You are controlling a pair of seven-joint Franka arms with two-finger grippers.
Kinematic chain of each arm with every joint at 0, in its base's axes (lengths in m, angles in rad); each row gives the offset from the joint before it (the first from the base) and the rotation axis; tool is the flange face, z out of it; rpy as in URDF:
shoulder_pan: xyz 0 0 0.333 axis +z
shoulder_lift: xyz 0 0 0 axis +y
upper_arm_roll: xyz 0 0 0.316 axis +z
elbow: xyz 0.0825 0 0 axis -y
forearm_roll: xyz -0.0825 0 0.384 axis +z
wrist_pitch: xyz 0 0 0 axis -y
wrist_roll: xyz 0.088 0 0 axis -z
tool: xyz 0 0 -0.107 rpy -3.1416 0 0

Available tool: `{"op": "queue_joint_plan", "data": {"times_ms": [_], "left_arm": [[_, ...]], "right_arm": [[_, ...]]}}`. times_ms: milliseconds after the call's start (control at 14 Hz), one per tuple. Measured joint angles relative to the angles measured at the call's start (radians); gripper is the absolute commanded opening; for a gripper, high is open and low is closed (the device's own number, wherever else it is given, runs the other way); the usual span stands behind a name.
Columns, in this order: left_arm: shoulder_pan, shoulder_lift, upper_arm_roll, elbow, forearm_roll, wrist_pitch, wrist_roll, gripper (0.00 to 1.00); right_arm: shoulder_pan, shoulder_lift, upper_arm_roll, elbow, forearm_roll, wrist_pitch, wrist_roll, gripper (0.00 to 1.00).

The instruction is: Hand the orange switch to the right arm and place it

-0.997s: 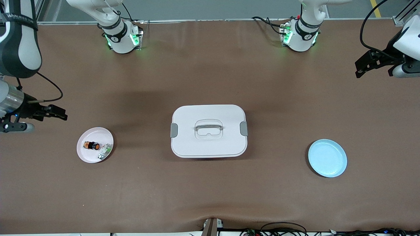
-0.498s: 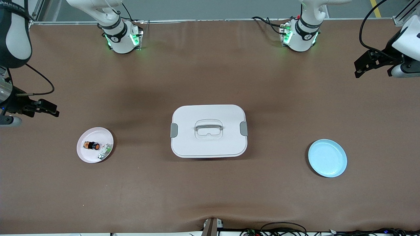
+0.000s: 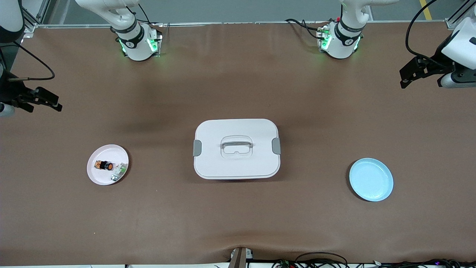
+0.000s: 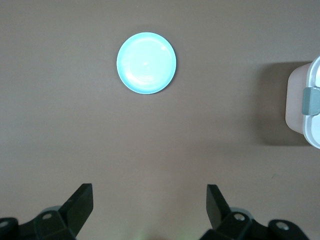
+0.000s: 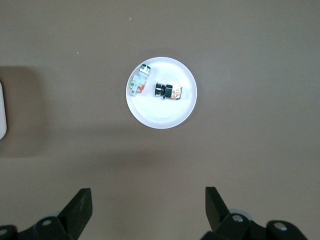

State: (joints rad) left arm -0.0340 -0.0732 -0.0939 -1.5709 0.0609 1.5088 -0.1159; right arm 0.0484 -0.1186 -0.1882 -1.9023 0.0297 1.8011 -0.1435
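Observation:
The orange switch (image 3: pixel 104 165) lies on its side on a small pink plate (image 3: pixel 95 176) toward the right arm's end of the table. In the right wrist view the switch (image 5: pixel 167 91) rests on the same plate (image 5: pixel 160 120). My right gripper (image 3: pixel 56 103) hangs open and empty over bare table by that end's edge, apart from the plate; its jaws (image 5: pixel 148 191) stand wide. My left gripper (image 3: pixel 403 77) hovers open and empty over the left arm's end of the table, jaws (image 4: pixel 148 189) wide with nothing between them.
A small green-and-white part (image 3: pixel 118 172) shares the pink plate, beside the switch (image 5: pixel 137 82). A white lidded box (image 3: pixel 236 149) with a handle sits mid-table. A light blue plate (image 3: pixel 371 179) lies bare toward the left arm's end, also seen from the left wrist (image 4: pixel 146 63).
My right gripper has drawn away from the pink plate toward the table's edge, staying open. The left gripper has shifted only slightly. The switch has not moved.

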Motion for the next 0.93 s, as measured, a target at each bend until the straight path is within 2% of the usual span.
{"op": "queue_joint_plan", "data": {"times_ms": [356,926], "left_arm": [[-0.001,0.002,0.000,0.000,0.000,0.000,0.000,1.00],[-0.004,0.002,-0.002,-0.001,0.000,0.000,0.000,1.00]], "right_arm": [[0.000,-0.031,0.000,-0.017,-0.017,0.013,0.000,1.00],[-0.013,-0.003,-0.001,0.052,-0.023,0.025,0.002,1.00]]}}
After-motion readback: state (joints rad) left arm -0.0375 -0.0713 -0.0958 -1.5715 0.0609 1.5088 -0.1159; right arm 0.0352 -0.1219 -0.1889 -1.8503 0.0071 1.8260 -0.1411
